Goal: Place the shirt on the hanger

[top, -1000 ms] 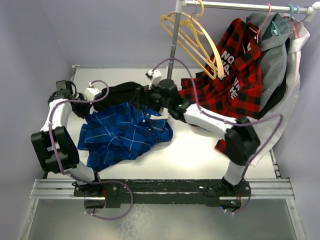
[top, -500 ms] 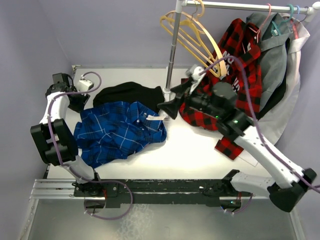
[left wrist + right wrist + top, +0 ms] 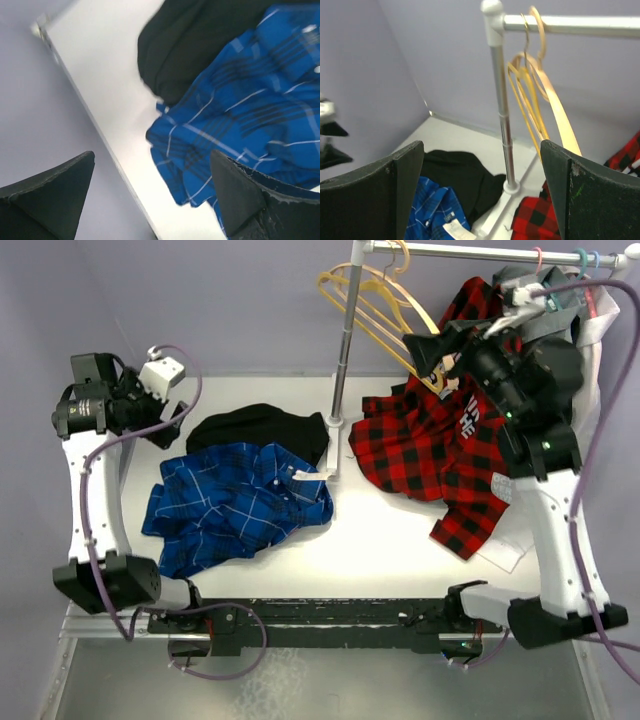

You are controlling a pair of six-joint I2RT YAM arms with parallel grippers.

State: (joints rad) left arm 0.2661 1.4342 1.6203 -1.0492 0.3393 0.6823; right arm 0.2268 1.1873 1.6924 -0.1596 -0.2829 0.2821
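Observation:
The blue checked shirt (image 3: 240, 505) lies crumpled on the white table (image 3: 390, 540), left of centre; it also shows as the shirt (image 3: 250, 115) under my left wrist and the shirt (image 3: 432, 215) below my right wrist. My left gripper (image 3: 160, 422) hangs open above the table's far-left corner, apart from the shirt, with nothing between its fingers (image 3: 50, 195). The tan hanger (image 3: 385, 310) hangs with others alike on the rail. My right gripper (image 3: 428, 348) is raised and open close beside the hanger (image 3: 540, 95), holding nothing.
A black garment (image 3: 258, 428) lies behind the shirt. The rack pole (image 3: 343, 360) stands at the table's middle back on a white base. A red-and-black plaid shirt (image 3: 440, 450) drapes from the rail onto the table at right, with grey clothing (image 3: 560, 390) behind my right arm.
My left gripper has opened, let go of the shirt and lifted away to the far left. The right arm swung up and right from the shirt's collar to the hangers.

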